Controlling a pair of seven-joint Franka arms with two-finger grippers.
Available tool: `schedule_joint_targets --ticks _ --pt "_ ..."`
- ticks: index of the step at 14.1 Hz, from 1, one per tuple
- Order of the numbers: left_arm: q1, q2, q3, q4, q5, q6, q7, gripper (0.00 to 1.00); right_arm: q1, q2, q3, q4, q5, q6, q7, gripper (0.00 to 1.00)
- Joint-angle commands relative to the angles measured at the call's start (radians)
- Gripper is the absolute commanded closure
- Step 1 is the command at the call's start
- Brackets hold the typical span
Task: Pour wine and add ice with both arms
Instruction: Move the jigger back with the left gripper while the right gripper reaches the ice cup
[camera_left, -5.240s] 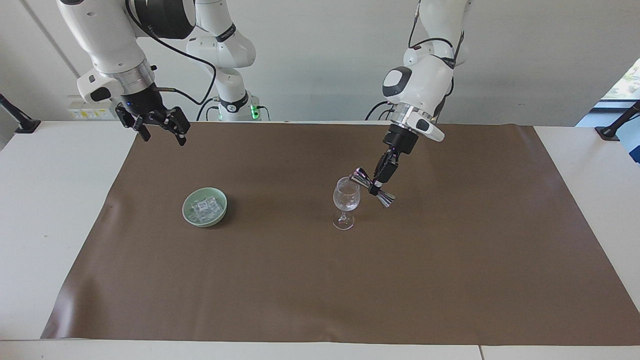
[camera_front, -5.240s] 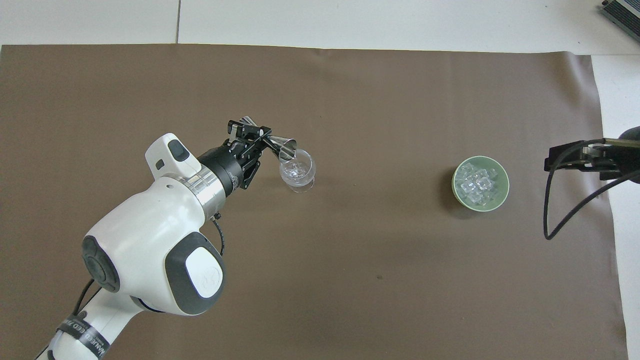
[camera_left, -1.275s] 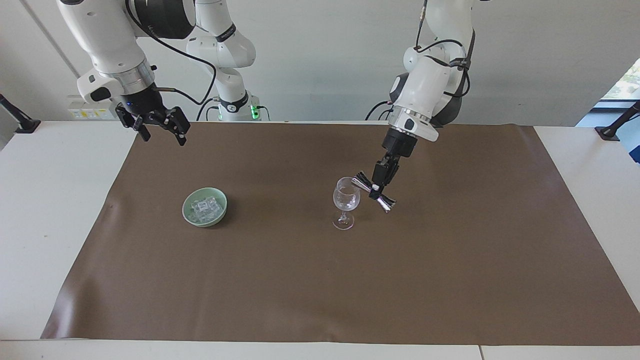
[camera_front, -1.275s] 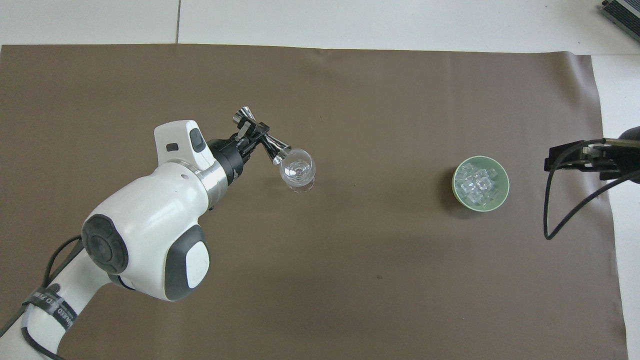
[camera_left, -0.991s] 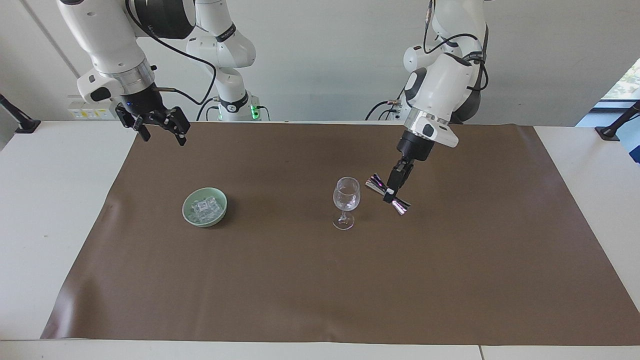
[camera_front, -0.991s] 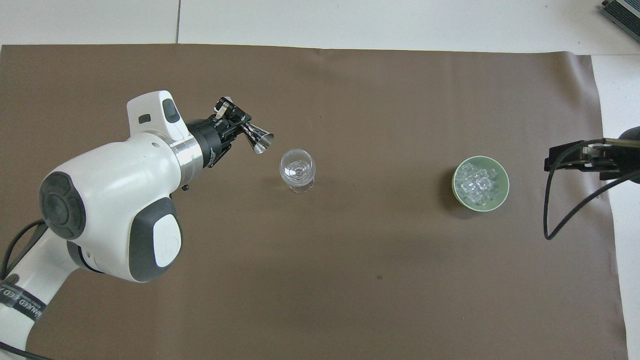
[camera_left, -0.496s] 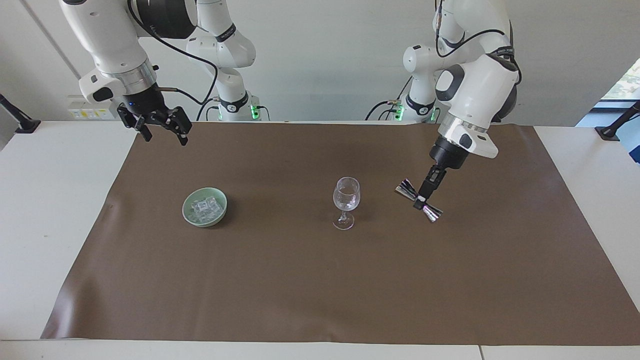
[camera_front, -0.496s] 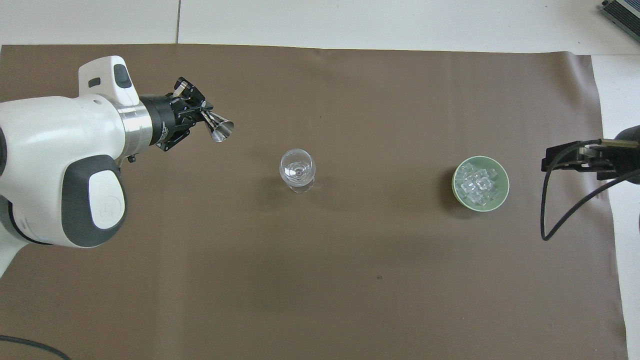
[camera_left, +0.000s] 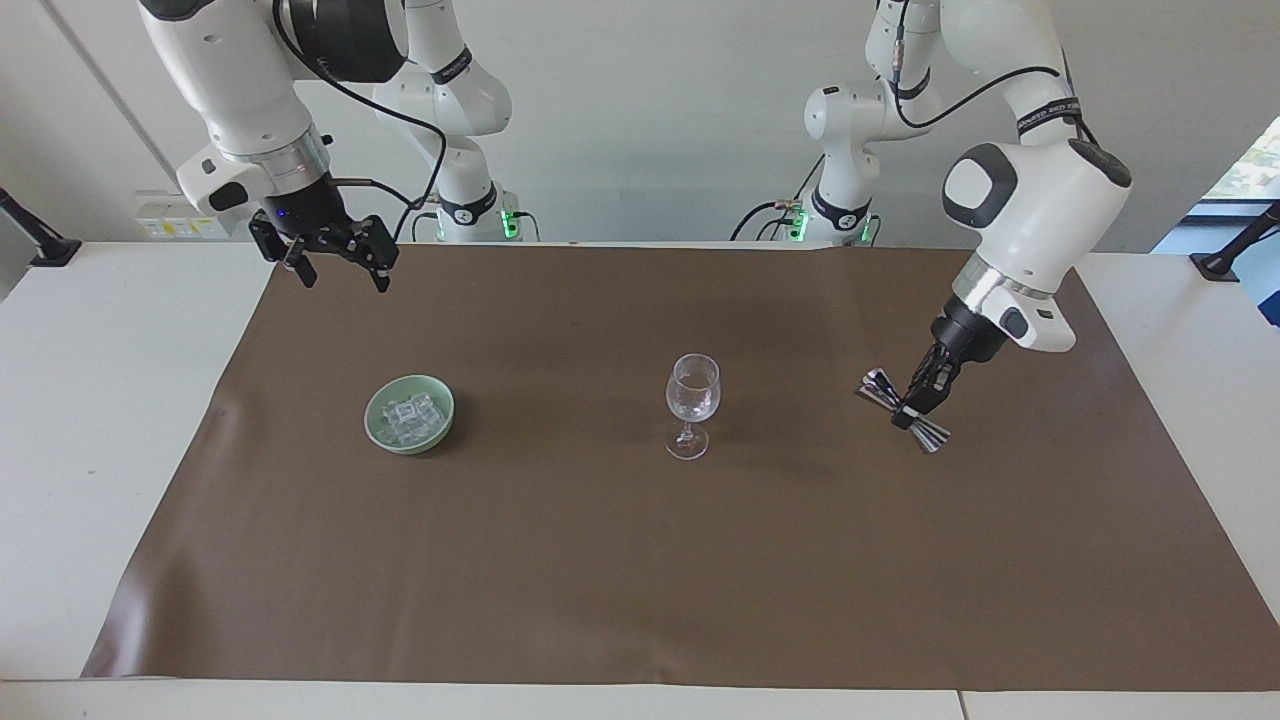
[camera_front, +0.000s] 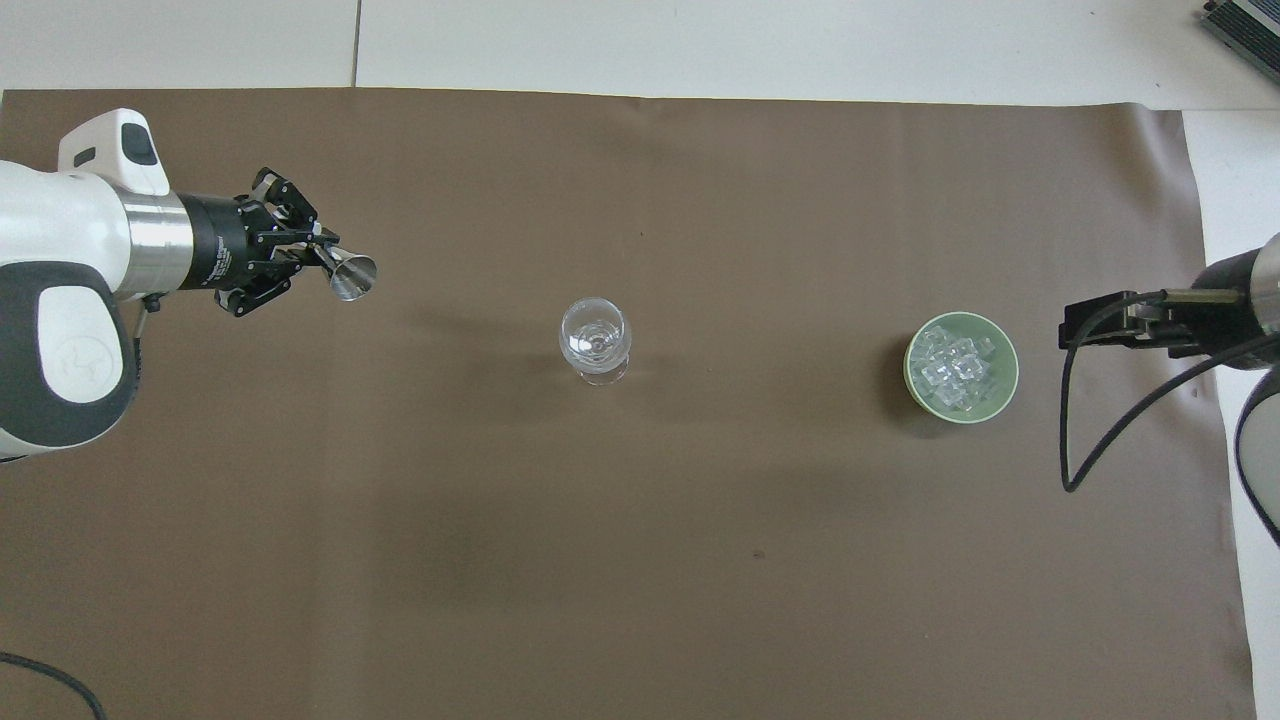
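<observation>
A clear stemmed glass stands upright mid-mat; I cannot make out wine in it. My left gripper is shut on the waist of a silver double-cone jigger. It holds the jigger tilted, high over the mat toward the left arm's end, well clear of the glass. Ice lies in a pale green bowl toward the right arm's end. My right gripper hangs open and empty, high over the mat's edge beside the bowl.
A brown mat covers most of the white table. A black cable loops down from the right wrist near the bowl. Black clamps sit at both table ends.
The left gripper has carried the jigger away from the glass's rim toward the left arm's end of the table, and lower. The right gripper has shifted slightly toward the bowl.
</observation>
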Motion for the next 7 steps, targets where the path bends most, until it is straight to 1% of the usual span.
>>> schedule_joint_targets --ticks 1,2,4,7 --pt "-0.033 -0.032 0.096 -0.006 -0.052 -0.14 0.008 1.0 0.0 0.007 0.0 -0.078 0.011 0.073 -0.098 0.0" --pt "-0.033 -0.032 0.124 -0.006 -0.061 -0.177 0.006 1.0 0.0 0.011 0.003 -0.106 0.011 0.108 -0.143 0.0" --pt "-0.039 -0.03 0.188 -0.004 -0.151 -0.235 0.0 1.0 0.0 0.022 0.003 -0.157 0.011 0.165 -0.181 0.0" --pt "-0.077 -0.03 0.329 0.006 -0.265 -0.341 -0.044 1.0 0.0 0.053 0.002 -0.206 0.011 0.238 -0.235 0.0"
